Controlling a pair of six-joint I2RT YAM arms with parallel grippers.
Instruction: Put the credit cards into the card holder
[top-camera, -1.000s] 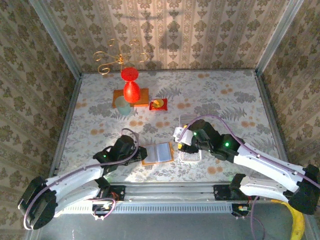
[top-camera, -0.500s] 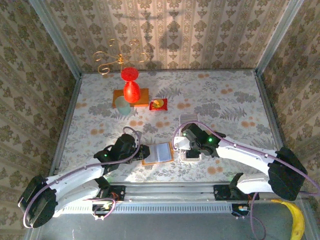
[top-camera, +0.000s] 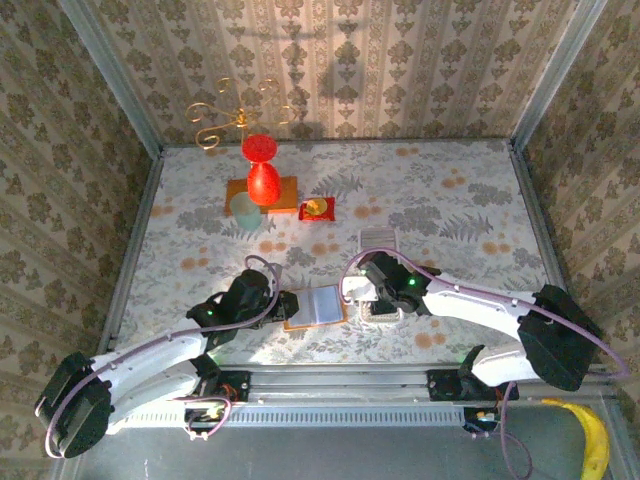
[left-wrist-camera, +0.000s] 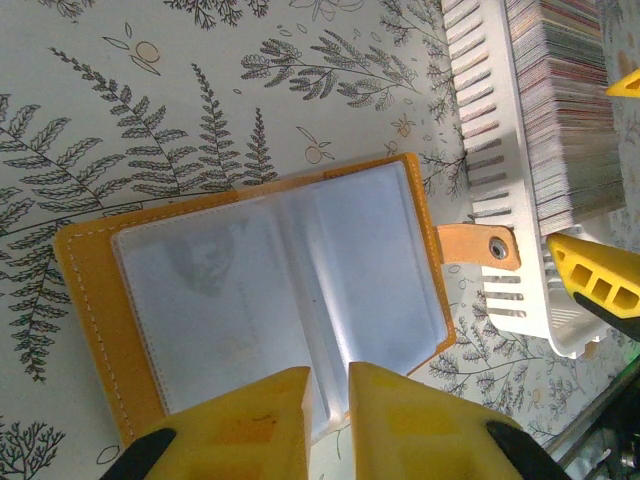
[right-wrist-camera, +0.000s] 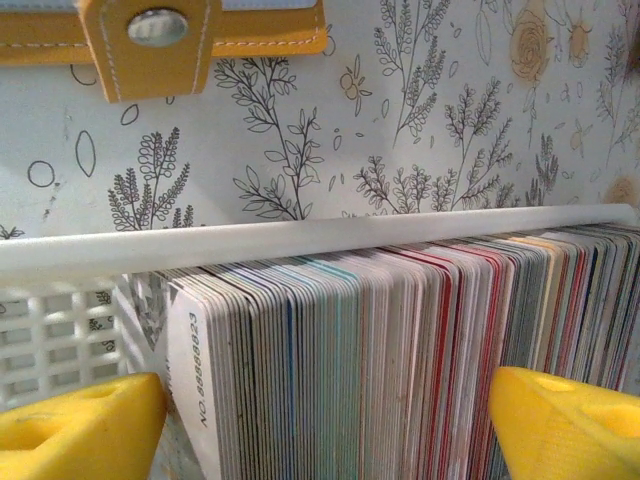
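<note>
The holder (top-camera: 315, 307) lies open and flat on the table, clear sleeves up, its snap strap pointing toward the white tray (top-camera: 386, 318) just beside it. The left gripper (left-wrist-camera: 328, 385) sits at the holder's near edge with its jaws almost together; they hover above the edge of cover and sleeve, gripping nothing. The cards (right-wrist-camera: 400, 340) stand packed on edge in the tray, none in the holder yet. The right gripper (right-wrist-camera: 325, 390) hangs over them with jaws wide, the fingers spanning only part of the stack and nothing in its grasp. So I'd call this the first pick: reaching for a card. Next it has to narrow onto one or a few cards at the end of the stack, close, and lift straight up without dragging the neighbours
</note>
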